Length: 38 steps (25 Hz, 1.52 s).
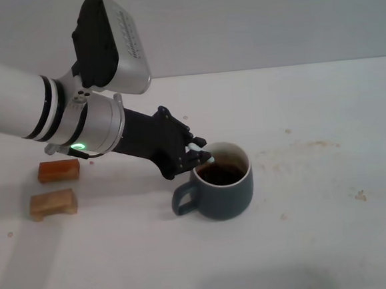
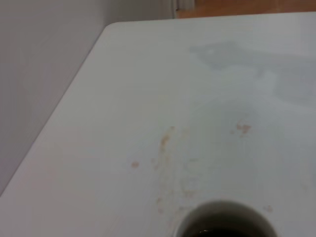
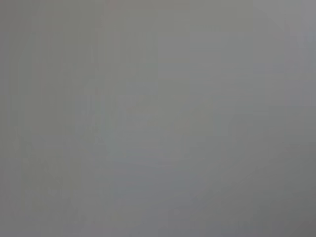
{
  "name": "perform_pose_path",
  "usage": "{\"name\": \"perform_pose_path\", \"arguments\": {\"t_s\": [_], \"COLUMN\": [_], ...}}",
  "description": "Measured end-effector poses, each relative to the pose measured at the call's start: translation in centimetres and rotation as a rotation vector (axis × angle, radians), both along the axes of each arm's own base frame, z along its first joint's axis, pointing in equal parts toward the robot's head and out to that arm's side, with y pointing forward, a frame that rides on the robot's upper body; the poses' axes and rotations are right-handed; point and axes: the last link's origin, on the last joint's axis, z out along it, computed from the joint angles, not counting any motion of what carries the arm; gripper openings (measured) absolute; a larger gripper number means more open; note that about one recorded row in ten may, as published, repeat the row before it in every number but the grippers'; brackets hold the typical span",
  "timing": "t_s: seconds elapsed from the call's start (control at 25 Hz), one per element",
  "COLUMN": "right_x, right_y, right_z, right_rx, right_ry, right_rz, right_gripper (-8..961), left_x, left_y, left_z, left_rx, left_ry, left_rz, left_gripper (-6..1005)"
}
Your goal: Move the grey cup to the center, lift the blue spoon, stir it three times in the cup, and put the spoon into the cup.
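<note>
— Okay, quick: what's in the grey cup (image 1: 218,189)?
— Dark brown inside, liquid or residue, can't tell which. It stands on the white table (image 1: 333,227), near the middle, handle toward the robot's left.
— Spoon?
— Only a pale blue bit of the blue spoon (image 1: 199,150) shows, pinched in the left gripper (image 1: 197,155), right at the cup's rim on the handle side. Bowl end not visible.
— Left wrist view?
— Just the cup's rim (image 2: 222,222) at the edge, dark inside, plus brown specks on the table (image 2: 123,98).
— Counts?
— One cup, one spoon, two wooden blocks (image 1: 54,187) well apart from the cup, to the robot's left, one behind the other.
— Right gripper?
— Out of sight; its wrist view is blank grey.
</note>
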Motion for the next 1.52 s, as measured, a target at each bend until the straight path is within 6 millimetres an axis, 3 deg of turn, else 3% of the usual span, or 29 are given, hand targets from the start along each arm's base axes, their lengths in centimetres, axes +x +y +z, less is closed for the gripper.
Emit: {"name": "perform_pose_path", "arguments": {"t_s": [0.24,0.72,1.36,1.48,1.52], "right_x": [-0.3,-0.2,0.1,0.5,0.9], "right_y": [-0.1,0.1,-0.2,-0.3,-0.4], "right_z": [-0.1,-0.1,0.4,0.5,0.7], "right_rx": [0.006,0.009,0.036,0.05,0.071], "right_ry": [-0.019,-0.011,-0.017,-0.015,-0.003], "right_rz": [-0.003,-0.002,-0.009,-0.02,-0.032], "right_gripper": [12,12,13,13,13], "left_x": [-1.7,-4.1,-2.5,-2.7,-3.3], "left_y": [0.4,-1.5,-1.8,-1.1,-0.5], "left_z": [1.1,2.5,3.4,3.9,5.0], "left_rx": [0.049,0.085,0.092,0.175,0.268], "left_ry": [-0.012,-0.053,-0.104,-0.136,-0.183], "left_rz": [0.041,0.112,0.133,0.141,0.153], "left_gripper": [209,248,311,354,368]}}
